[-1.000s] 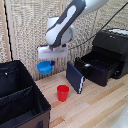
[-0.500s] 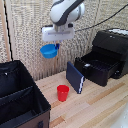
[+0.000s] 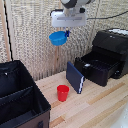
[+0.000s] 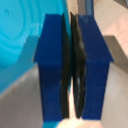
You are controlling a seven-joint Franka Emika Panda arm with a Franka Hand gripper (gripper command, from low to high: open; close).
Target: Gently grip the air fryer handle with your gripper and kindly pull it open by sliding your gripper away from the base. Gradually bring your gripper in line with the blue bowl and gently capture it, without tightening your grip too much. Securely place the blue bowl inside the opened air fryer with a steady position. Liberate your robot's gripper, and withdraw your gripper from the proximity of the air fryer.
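High above the table, my gripper [image 3: 66, 33] is shut on the rim of the blue bowl [image 3: 58, 38], which hangs just below the white block of the hand. The air fryer [image 3: 111, 50] stands at the exterior view's right, its black drawer [image 3: 95, 69] pulled out toward the table's middle. The bowl is well above the drawer and off to the exterior view's left of it. In the wrist view the two blue fingers [image 4: 52, 65] are pressed together on the thin bowl rim, and the bowl's bright inside [image 4: 20, 40] fills one side.
A dark-blue flat book [image 3: 75, 77] leans upright next to the open drawer. A red cup [image 3: 62, 93] stands on the wooden table in front of it. A black fabric bin with compartments [image 3: 20, 100] fills the exterior view's lower left. A woven screen lines the back.
The gripper has lifted the blue bowl from partway up to high above the table and carried it toward the exterior view's right. Everything else has stayed put.
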